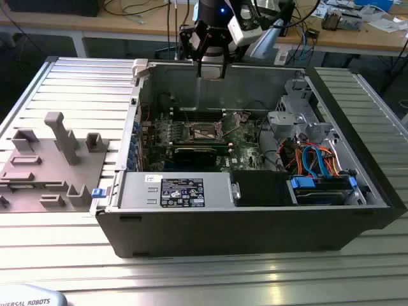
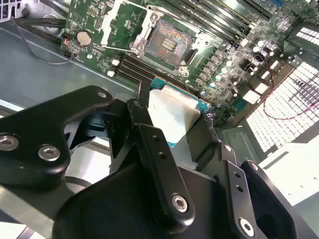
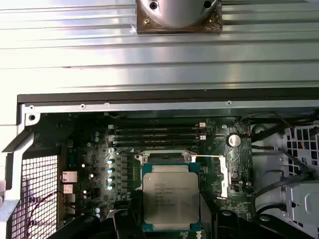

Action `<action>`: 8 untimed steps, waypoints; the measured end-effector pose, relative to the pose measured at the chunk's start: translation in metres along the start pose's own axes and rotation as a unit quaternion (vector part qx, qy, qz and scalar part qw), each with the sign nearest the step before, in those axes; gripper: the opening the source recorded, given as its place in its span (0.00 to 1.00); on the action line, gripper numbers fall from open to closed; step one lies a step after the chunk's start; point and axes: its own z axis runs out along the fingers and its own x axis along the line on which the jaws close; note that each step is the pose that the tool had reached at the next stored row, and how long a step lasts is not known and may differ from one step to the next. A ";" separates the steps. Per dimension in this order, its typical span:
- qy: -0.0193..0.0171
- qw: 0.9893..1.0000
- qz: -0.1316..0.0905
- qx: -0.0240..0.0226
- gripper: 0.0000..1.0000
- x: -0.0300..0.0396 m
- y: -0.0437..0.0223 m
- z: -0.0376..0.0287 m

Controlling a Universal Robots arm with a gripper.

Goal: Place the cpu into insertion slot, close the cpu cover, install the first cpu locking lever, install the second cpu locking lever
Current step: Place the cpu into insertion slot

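Ribbed aluminium surface, open black computer case lying on it. The black end effector hangs over the case's far wall, clamped on the small silvery square cpu by its edges. I'd guess that keeps it level for the dark square insertion slot on the green motherboard. The slot is bare, with the thin metal cpu cover flipped back.

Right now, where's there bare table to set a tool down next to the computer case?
The ribbed table in front of the case is bare, as is the strip beyond the grey fixture. Inside it is crowded with motherboard and cables, and the hand holds the cpu above.
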 end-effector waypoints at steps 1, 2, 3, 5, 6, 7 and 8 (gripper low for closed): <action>0.000 1.000 0.000 0.000 0.54 0.0000 0.0000 0.0000; 0.000 1.000 0.000 0.000 0.54 0.0001 -0.0001 0.0003; 0.000 1.000 0.000 0.000 0.54 0.0001 0.0000 0.0005; 0.000 1.000 0.000 0.000 0.54 0.0002 -0.0001 0.0007; 0.000 1.000 0.000 0.000 0.54 0.0002 -0.0001 0.0008; 0.000 1.000 0.000 0.000 0.54 0.0002 -0.0001 0.0009; 0.000 1.000 0.000 -0.001 0.54 0.0002 -0.0002 0.0026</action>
